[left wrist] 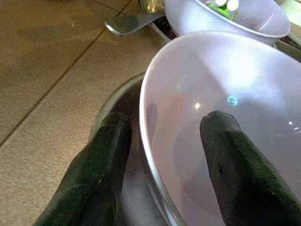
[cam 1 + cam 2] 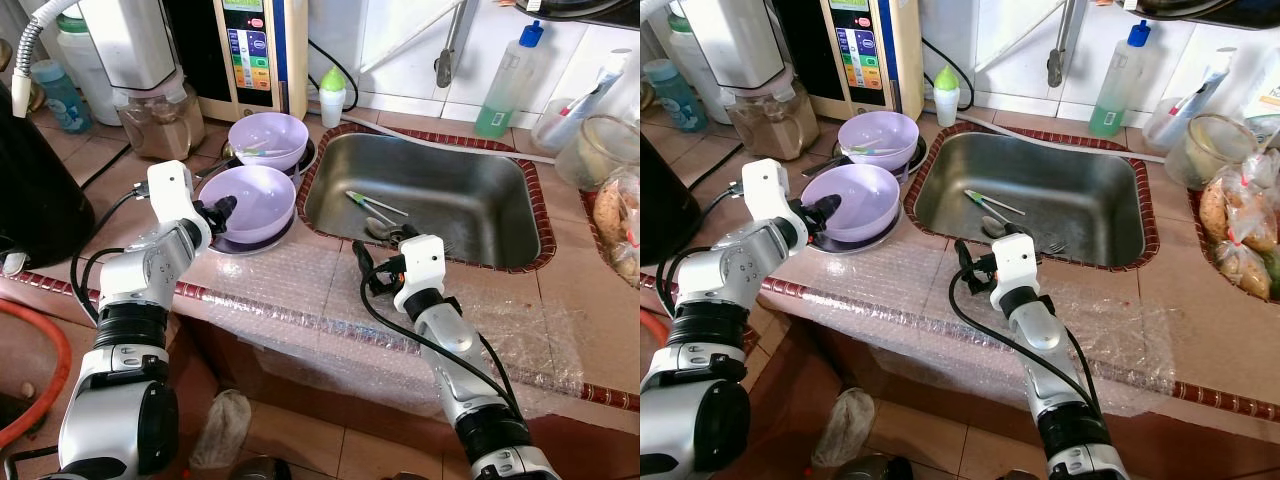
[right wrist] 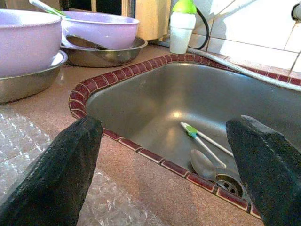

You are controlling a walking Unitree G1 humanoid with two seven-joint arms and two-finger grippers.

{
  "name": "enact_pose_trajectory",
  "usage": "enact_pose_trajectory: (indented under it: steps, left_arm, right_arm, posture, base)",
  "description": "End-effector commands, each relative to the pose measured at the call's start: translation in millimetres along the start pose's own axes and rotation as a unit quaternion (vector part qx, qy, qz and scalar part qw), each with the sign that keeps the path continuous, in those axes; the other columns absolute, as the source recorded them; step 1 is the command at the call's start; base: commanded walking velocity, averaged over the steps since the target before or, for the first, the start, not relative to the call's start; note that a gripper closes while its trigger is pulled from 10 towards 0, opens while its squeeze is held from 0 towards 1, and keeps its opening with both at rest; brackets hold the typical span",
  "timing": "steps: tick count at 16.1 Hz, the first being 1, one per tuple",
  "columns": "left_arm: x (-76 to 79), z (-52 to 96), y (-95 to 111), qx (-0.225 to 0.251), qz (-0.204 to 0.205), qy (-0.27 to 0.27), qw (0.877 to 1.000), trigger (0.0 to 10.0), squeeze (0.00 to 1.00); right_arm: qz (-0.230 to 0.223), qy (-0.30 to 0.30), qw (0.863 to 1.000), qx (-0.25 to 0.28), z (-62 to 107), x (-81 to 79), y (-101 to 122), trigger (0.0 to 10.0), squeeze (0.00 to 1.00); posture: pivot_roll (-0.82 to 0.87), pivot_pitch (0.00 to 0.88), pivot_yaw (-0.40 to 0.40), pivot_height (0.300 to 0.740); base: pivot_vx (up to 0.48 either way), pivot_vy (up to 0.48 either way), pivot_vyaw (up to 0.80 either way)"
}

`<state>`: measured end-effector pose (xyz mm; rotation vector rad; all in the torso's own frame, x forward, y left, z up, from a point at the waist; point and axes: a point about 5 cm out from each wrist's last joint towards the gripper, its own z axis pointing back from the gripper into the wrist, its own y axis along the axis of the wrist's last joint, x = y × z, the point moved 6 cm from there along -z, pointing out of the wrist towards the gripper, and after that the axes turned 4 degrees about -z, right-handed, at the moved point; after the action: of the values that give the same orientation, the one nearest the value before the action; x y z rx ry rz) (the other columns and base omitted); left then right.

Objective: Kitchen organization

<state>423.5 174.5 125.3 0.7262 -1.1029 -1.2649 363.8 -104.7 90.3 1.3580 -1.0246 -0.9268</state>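
Fingers of the left end effector (image 2: 222, 210) straddle the near purple bowl (image 2: 250, 195) rim; right end effector (image 2: 385, 262) gapes wide at the sink (image 2: 500, 215) edge.

Head stereo pair looks forward and down from above counter edge; both eyes share sink (image 2: 420, 195), two purple bowls, both arms. Left wrist camera sits very close behind left gripper (image 1: 162, 160), facing near bowl (image 1: 225, 108), fingers straddling its rim. Right wrist camera sits low over counter, facing across sink between wide-set fingers of right gripper (image 3: 164, 174); bowls off to side.
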Motion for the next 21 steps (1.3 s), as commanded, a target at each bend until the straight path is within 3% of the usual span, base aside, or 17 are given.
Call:
enact_pose_trajectory:
  steps: [1, 10, 13, 17, 20, 21]
  left_arm:
    - [-3.9, 0.3, -3.5, -0.009, 0.007, 0.004, 1.000, 0.0, 0.00]
    - [-10.9, 5.7, 6.4, 0.051, -0.012, 0.033, 0.998, 0.0, 0.00]
    - [2.4, 13.9, 12.9, 0.109, -0.023, 0.019, 0.994, 0.0, 0.00]
    - [14.6, 15.3, 6.5, 0.118, -0.030, 0.002, 0.993, 0.0, 0.00]
    - [17.3, 21.3, 25.0, 0.172, -0.029, 0.009, 0.985, 0.0, 0.00]
    - [21.4, 24.5, 31.1, 0.193, -0.046, 0.006, 0.980, 0.0, 0.00]
  right_arm:
    - [0.002, -0.002, 1.000, 0.000, -2.5, 1.2, 1.3, 10.0, 0.00]
    - [0.002, -0.001, 1.000, 0.000, -1.1, 1.5, 0.1, 10.0, 0.00]
    - [-0.001, -0.002, 1.000, -0.002, 2.3, 2.8, -1.9, 10.0, 0.00]
    - [-0.004, -0.010, 1.000, -0.007, 5.0, 7.1, -5.2, 10.0, 0.00]
    - [-0.005, -0.012, 1.000, -0.002, 2.9, 7.6, -2.1, 10.0, 0.00]
    - [-0.012, -0.016, 1.000, 0.004, 2.5, 8.9, 0.7, 10.0, 0.00]
  posture:
    - [-0.01, 0.000, 0.050, 0.740]
    - [-0.01, 0.000, 0.036, 0.740]
    - [-0.01, 0.000, 0.035, 0.740]
    - [-0.01, 0.000, 0.035, 0.740]
    - [-0.01, 0.000, 0.032, 0.740]
    - [-0.01, 0.000, 0.029, 0.740]
  base:
    - [0.000, 0.000, 0.00]
    - [0.000, 0.000, 0.00]
    - [0.000, 0.000, 0.00]
    - [0.000, 0.000, 0.00]
    - [0.000, 0.000, 0.00]
    - [0.000, 0.000, 0.00]
